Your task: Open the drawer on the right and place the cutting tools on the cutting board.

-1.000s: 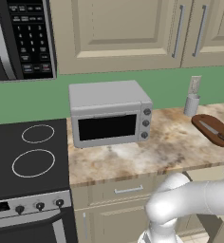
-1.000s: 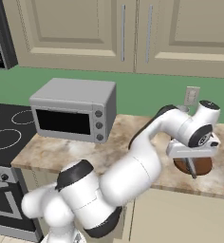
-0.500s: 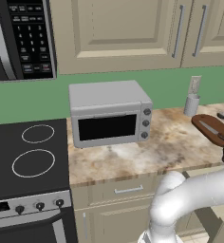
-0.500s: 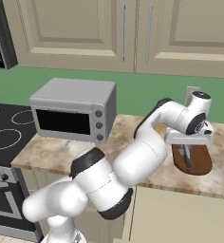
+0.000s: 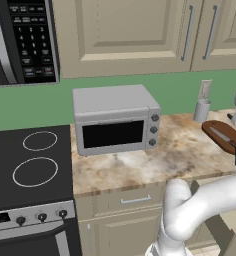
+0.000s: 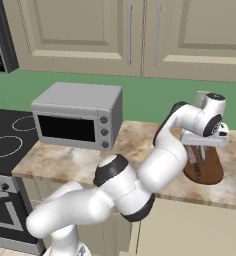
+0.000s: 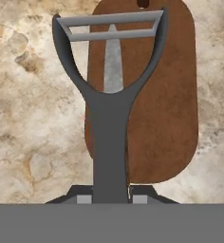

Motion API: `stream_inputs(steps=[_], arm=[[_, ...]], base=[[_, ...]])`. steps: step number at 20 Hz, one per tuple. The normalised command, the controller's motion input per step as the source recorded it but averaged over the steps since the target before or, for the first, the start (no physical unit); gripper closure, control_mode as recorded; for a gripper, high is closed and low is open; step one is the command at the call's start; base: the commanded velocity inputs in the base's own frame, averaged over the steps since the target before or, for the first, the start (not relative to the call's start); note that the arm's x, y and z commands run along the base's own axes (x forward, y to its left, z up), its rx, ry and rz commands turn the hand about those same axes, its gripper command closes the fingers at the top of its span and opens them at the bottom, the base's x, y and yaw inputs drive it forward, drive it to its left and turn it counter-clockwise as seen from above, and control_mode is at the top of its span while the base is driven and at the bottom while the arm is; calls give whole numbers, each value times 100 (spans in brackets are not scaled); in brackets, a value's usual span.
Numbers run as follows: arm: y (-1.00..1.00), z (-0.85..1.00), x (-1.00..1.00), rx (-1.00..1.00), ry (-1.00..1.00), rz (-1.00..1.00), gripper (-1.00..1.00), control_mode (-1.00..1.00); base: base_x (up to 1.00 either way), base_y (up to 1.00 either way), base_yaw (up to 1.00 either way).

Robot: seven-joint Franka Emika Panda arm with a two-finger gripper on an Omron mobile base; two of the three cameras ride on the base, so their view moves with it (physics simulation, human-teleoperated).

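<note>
Your tool (image 7: 112, 198) is pinching the dark grey handle of a Y-shaped peeler (image 7: 109, 114), its two fingers closed against the handle's lower end. The peeler points away from the hand, and its silver blade bar at the forked head spans the far end of the cutting board (image 7: 166, 95) as the hand camera sees it. Whether the peeler's head touches the wood or hangs just above it, you cannot tell from this angle.

On the board, lengthwise and under the peeler's fork, lies a knife (image 7: 113, 66) whose silver blade shows between the fork's arms; the handle of the peeler hides the rest of it. The board itself is dark reddish-brown with rounded ends and a small hole at the far end, and it lies flat on the mottled stone surface (image 7: 33, 118).

From the right base camera you see the tool (image 6: 204, 150) hanging over the board (image 6: 210, 170) at the right end of the surface (image 6: 65, 160). From the left base camera the board (image 5: 222, 135) sits right of the toaster oven (image 5: 115, 120), with a small grey cup (image 5: 201, 110) near the wall behind it. The stove (image 5: 25, 165) stands left of the toaster oven. The drawer (image 5: 225, 225) juts out below the surface edge at the lower right, partly behind the arm.
</note>
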Motion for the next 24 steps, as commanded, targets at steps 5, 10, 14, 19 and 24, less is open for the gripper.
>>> stream_inputs(steps=[5,10,14,19,24], arm=[[-44,-29,25,2,0,-5,100,-100],[-17,-41,8,5,2,0,100,-100],[-2,-39,0,5,6,0,100,-100],[0,-18,0,2,6,0,100,-100],[0,-15,0,0,5,0,100,-100]], base=[[0,0,0],[0,0,0],[0,0,0],[0,0,0],[0,0,0]])
